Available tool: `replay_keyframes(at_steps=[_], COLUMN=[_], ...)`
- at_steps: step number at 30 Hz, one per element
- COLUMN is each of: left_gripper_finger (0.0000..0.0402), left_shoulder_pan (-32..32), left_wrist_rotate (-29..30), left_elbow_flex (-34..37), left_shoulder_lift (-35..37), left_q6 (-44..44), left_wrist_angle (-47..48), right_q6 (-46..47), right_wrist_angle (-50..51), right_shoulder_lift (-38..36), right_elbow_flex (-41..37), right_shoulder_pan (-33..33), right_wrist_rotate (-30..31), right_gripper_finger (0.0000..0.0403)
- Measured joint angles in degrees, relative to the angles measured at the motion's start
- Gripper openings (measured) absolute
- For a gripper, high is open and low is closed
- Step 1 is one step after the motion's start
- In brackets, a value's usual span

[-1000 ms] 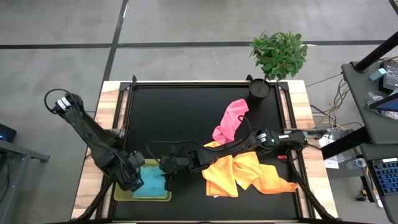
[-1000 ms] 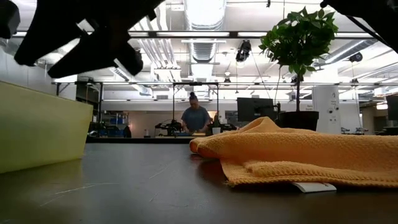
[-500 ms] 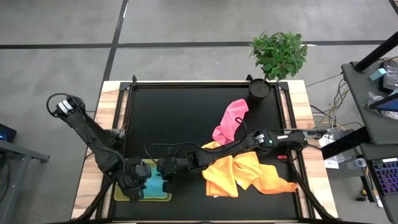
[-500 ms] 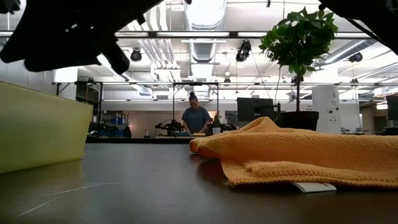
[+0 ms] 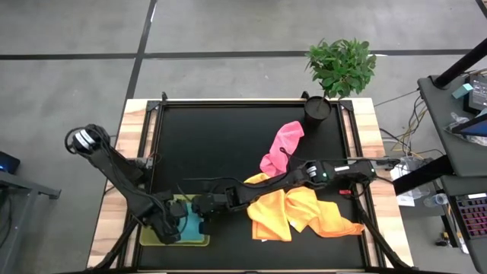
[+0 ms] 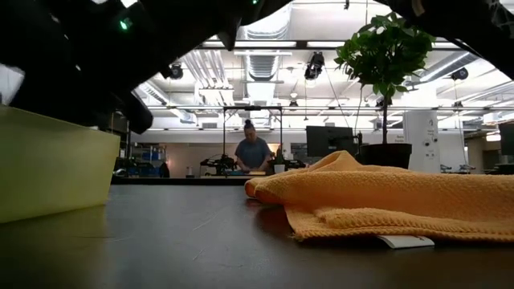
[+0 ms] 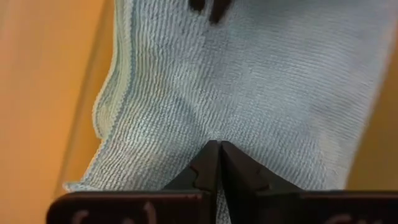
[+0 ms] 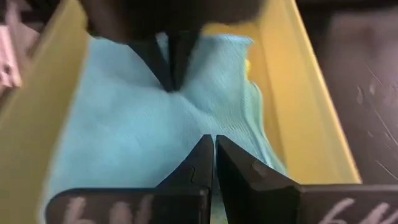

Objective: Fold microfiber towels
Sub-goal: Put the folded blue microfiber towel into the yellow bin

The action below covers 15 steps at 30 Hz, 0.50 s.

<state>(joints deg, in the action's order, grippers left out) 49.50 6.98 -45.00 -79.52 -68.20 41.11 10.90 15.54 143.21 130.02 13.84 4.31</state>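
Observation:
A light blue towel (image 5: 192, 219) lies inside the lime-green tray (image 5: 199, 242) at the table's near left. My left gripper (image 5: 169, 227) is down on the towel's left part and my right gripper (image 5: 204, 221) on its right part, both shut on the cloth. The orange towels (image 5: 304, 215) lie crumpled on the table at the near right, with a pink towel (image 5: 280, 148) behind them. In the low view only the tray wall (image 6: 48, 168) and an orange towel (image 6: 385, 201) show under the dark arms. My left gripper pinches a pucker of the towel's upper surface (image 7: 211, 134) between its two fingers, coming steeply from above. Creases run into the fingertips. The towel lies bunched in the tray around the pinch. My right gripper pinches a small pucker of the blue cloth (image 8: 208, 127) between its fingertips, slanting down from the table's right. It stands a short way from the left gripper's fingers (image 8: 166, 62). The cloth rests on the tray floor.
A potted plant (image 5: 341, 65) and a black pot (image 5: 317, 109) stand at the far right corner. The dark mat (image 5: 228, 144) is bare across the far left and middle. A person (image 6: 253, 152) stands far off in the room behind.
Both grippers have sunk into the tray onto the blue towel and shut on it. My left gripper has also shifted toward the table's near edge and rolled about its own axis. The towel has stayed lying in the tray.

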Motion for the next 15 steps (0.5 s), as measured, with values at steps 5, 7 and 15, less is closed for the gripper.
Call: replay_keyframes(at_steps=[5, 7, 15], left_gripper_finger=[0.0006, 0.0006, 0.0006], left_shoulder_pan=[0.0, 0.0, 0.0], left_wrist_rotate=[-0.6, -1.3, -3.5], left_elbow_flex=[0.2, 0.1, 0.1], left_shoulder_lift=[-1.9, -1.9, 2.9], left_q6=[-1.8, -2.9, -5.0], left_wrist_angle=[0.7, 2.2, 4.4], right_q6=[-0.5, -0.5, -1.1], right_wrist_angle=[3.9, 4.8, 6.5], right_shoulder_lift=[0.0, -0.2, -0.7], right_elbow_flex=[0.0, 0.0, 0.1], right_shoulder_pan=[-0.5, -0.5, -0.5], right_wrist_rotate=[0.4, 0.4, 0.3], right_gripper_finger=[0.0011, 0.0011, 0.0011])
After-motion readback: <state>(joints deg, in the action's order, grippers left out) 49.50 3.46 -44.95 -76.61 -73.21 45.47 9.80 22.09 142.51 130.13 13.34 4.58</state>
